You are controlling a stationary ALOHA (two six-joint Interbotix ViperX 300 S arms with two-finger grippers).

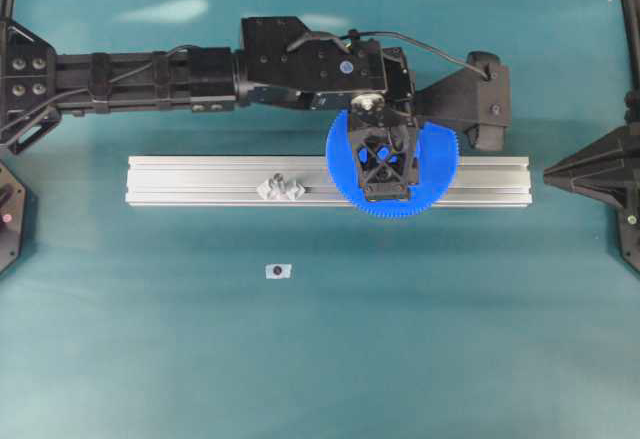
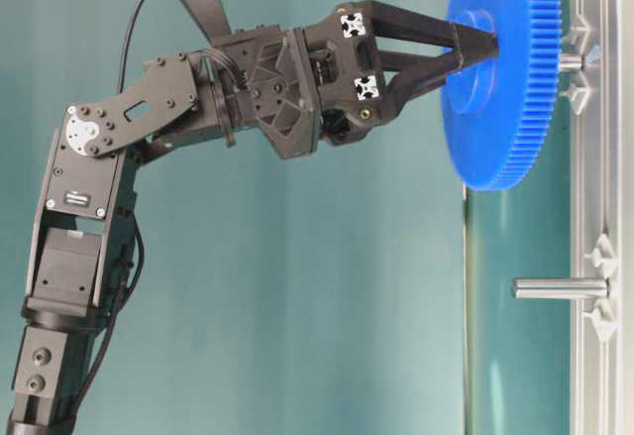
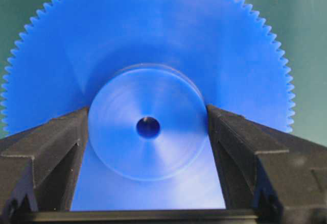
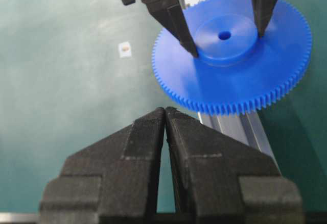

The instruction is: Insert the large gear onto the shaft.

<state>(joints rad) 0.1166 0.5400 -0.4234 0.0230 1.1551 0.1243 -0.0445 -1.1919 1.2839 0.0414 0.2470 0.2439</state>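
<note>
- On a teal table lies a long silver aluminium rail, running left to right in the overhead view.
- Over the rail's right half sits the large gear, a flat bright-blue disc with fine teeth round its rim, lying level and overhanging both long sides of the rail.
- From the side, the shaft shows as a short pale peg between clear brackets, its visible part running from the rail to the gear's underside.
- Reaching in from the left, the left gripper points down at the gear. Its two black fingers flank the raised round hub, right at its sides. Whether they press it or have just let go cannot be told.
- At the right edge, the right gripper hangs well apart from the gear, its fingertips pressed together on nothing.
- Further left on the rail stands a second clear bracket pair.
- A small white tag lies on the table, near the rail.
</note>
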